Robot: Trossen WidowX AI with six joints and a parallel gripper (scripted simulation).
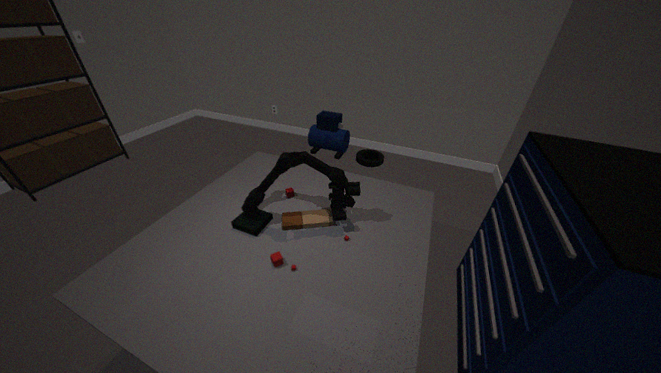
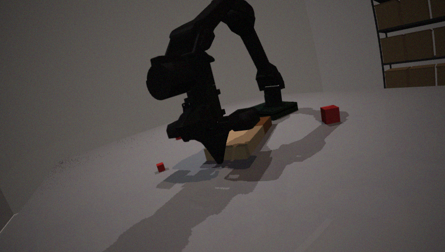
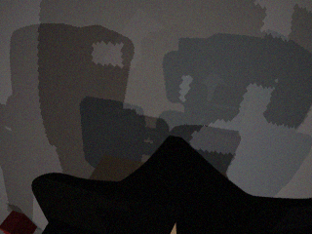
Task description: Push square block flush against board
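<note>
The square block (image 1: 291, 220) (image 2: 266, 122) is orange-brown and lies flat on the side towards the arm's base. The pale wooden board (image 1: 316, 218) (image 2: 245, 138) lies flat in line with it; the two look end to end, with no gap that I can see. How even their edges are is hard to tell in the shadow. My gripper (image 1: 338, 219) (image 2: 220, 162) (image 3: 174, 142) is shut and empty, pointing down at the board's far end, away from the block, with its tip low near the surface. Whether it touches the board is unclear. It hides part of that end.
Red cubes (image 1: 276, 258) (image 2: 330, 114) (image 3: 19, 223) of different sizes lie around the pair; a small red cube (image 1: 346, 238) (image 2: 160, 167) is near the gripper. The arm's base (image 1: 251, 221) (image 2: 281, 109) is beyond the block. A blue compressor (image 1: 328, 136) stands at the back.
</note>
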